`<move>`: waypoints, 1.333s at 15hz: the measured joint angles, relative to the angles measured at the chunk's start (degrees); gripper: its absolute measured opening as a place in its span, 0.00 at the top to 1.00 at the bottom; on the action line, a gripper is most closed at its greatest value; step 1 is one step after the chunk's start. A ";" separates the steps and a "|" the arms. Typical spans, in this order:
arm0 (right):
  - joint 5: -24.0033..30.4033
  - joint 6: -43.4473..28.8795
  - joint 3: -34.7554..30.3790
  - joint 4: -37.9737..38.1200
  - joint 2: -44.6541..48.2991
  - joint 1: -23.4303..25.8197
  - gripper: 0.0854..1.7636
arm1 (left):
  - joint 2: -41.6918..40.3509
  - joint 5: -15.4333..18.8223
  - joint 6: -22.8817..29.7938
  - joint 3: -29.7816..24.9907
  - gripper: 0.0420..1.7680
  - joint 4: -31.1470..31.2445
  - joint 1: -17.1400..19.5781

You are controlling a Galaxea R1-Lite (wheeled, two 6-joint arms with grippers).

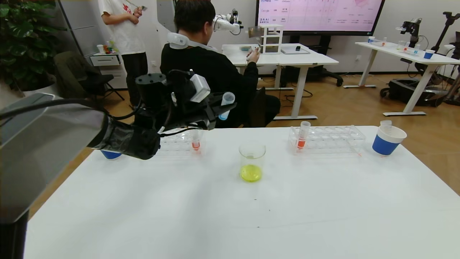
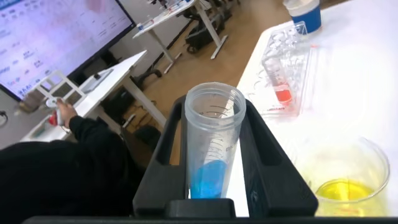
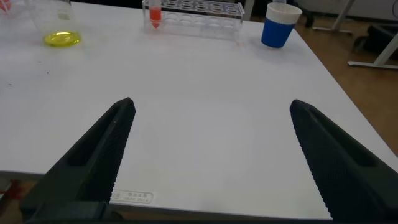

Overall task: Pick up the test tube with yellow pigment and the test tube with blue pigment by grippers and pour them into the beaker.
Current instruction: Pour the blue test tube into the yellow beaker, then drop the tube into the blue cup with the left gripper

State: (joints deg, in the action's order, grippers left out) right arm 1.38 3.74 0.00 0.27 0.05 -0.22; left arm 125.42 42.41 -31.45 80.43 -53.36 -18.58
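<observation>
My left gripper (image 1: 223,108) is shut on the test tube with blue pigment (image 1: 226,103) and holds it nearly upright, rim up, above the table's far edge, to the left of and behind the beaker (image 1: 252,162). In the left wrist view the tube (image 2: 211,149) sits between the fingers (image 2: 273,168) with blue liquid at its bottom. The beaker holds yellow liquid and also shows in the left wrist view (image 2: 346,177). No tube with yellow pigment shows. My right gripper (image 3: 212,104) is open and empty over bare table near the front edge. It is out of the head view.
Two clear racks stand at the back: the left rack (image 1: 178,138) and the right rack (image 1: 329,138) each hold one orange-red-tipped tube. A blue paper cup (image 1: 387,140) with an empty clear tube stands at the far right. Another blue cup (image 1: 110,154) is half hidden behind my left arm.
</observation>
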 joint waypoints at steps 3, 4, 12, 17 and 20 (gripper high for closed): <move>0.00 0.00 0.00 -0.02 0.00 0.00 0.02 | 1.90 3.15 -8.05 -0.17 0.73 -0.26 -0.66; 0.00 0.00 0.00 0.00 0.00 -0.05 0.02 | 2.15 2.86 -11.52 -0.74 0.73 -0.05 -0.88; 0.00 0.00 0.00 0.00 0.00 0.01 0.02 | 7.30 1.28 -22.43 2.34 0.73 -4.13 -2.47; 0.00 0.00 0.00 0.00 0.00 -0.02 0.02 | 9.81 2.01 -30.82 2.67 0.73 -4.11 -3.05; 0.00 0.00 0.00 -0.02 0.00 -0.02 0.02 | 10.45 3.64 -34.58 2.65 0.73 -4.11 -3.96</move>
State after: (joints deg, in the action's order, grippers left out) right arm 1.38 3.74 0.00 0.24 0.05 -0.24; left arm 135.86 46.06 -66.04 83.08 -57.47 -22.54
